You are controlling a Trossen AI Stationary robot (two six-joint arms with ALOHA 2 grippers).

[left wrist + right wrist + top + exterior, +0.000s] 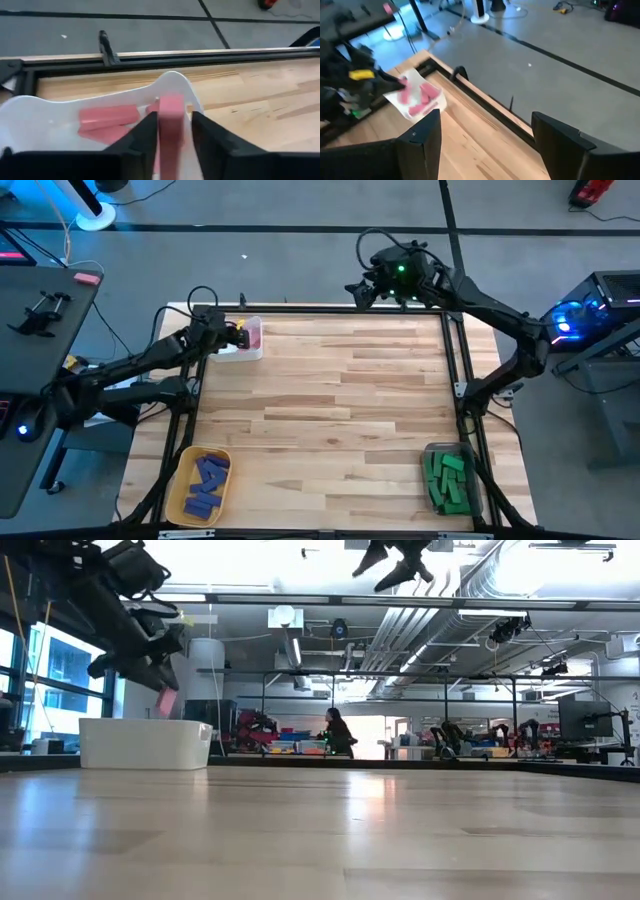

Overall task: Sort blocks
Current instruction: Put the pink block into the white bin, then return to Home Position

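Observation:
A white bin (247, 352) at the table's far left holds several pink blocks (107, 116). My left gripper (237, 335) hangs over the bin with its fingers open. One more pink block (171, 117) stands between the fingers and reaches below them (167, 702), above the bin's rim (145, 723). My right gripper (360, 290) stands open, holding nothing, high over the table's far edge. Blue blocks (207, 480) lie in a yellow bin (180, 505) at the near left. Green blocks (446, 478) lie in a clear bin (432, 452) at the near right. My left gripper comes at the pink block from above, slanting down toward the far edge, one finger on either side of it. A gap shows between the block and one finger (202, 132). Whether the other finger (145, 132) touches it, I cannot tell. The block is tilted and clear of the bin.
A black metal frame (330, 310) runs round the wooden tabletop (330, 410). Desks and equipment stand off the table to the left (40, 310) and right (600, 310). A person (335, 732) shows far off in the room behind.

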